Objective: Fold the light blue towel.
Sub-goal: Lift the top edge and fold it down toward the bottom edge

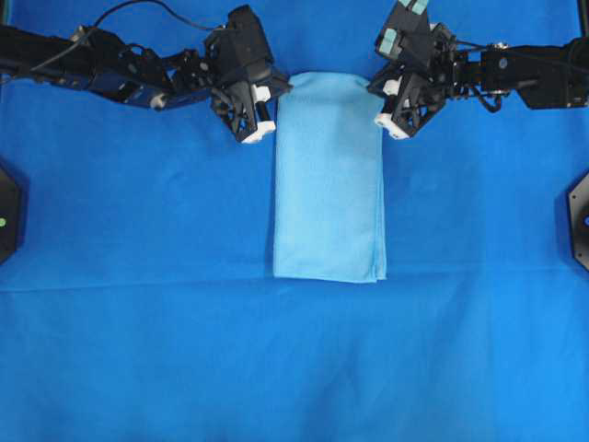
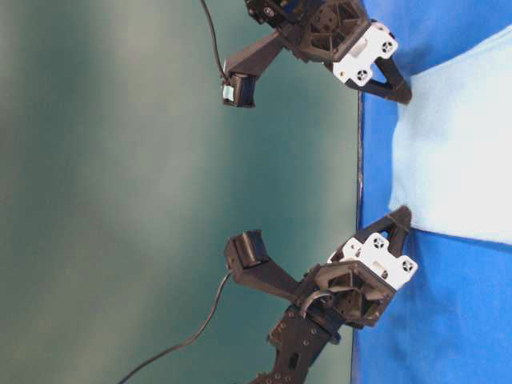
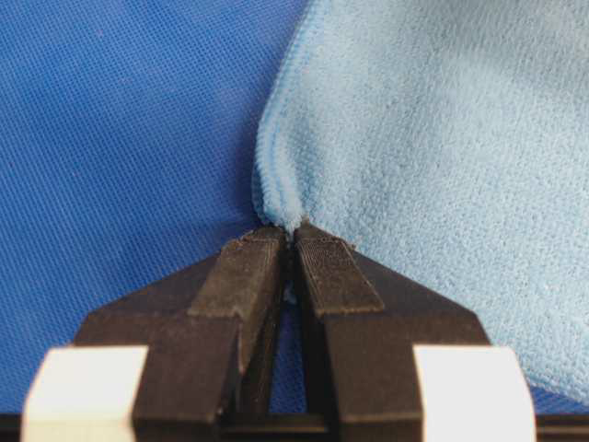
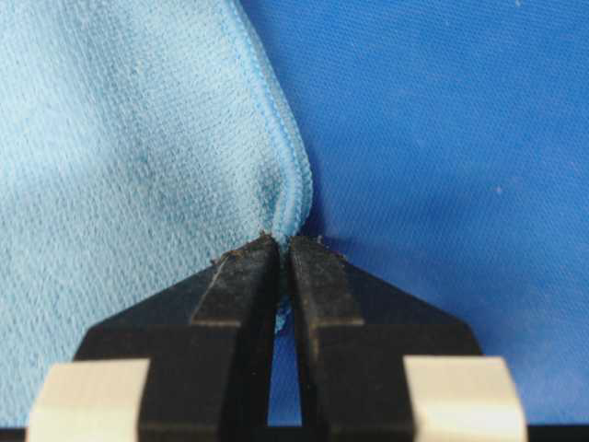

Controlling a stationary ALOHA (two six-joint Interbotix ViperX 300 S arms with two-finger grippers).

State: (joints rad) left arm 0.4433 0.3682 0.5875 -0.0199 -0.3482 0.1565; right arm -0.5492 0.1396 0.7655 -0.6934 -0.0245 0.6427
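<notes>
The light blue towel (image 1: 327, 175) lies folded into a long narrow strip in the middle of the table, with layered edges showing at its near right corner. My left gripper (image 1: 279, 89) is at the towel's far left corner. In the left wrist view this gripper (image 3: 293, 230) is shut on the rounded, layered corner of the towel (image 3: 433, 138). My right gripper (image 1: 373, 88) is at the far right corner. The right wrist view shows it (image 4: 283, 241) shut on the hemmed corner of the towel (image 4: 120, 138). Both corners are still low at the table.
A darker royal-blue cloth (image 1: 138, 350) covers the whole table, with a crease line running across it near the towel's near end. Black fixtures stand at the left edge (image 1: 7, 212) and the right edge (image 1: 580, 216). A black cable (image 1: 138, 11) trails over the left arm.
</notes>
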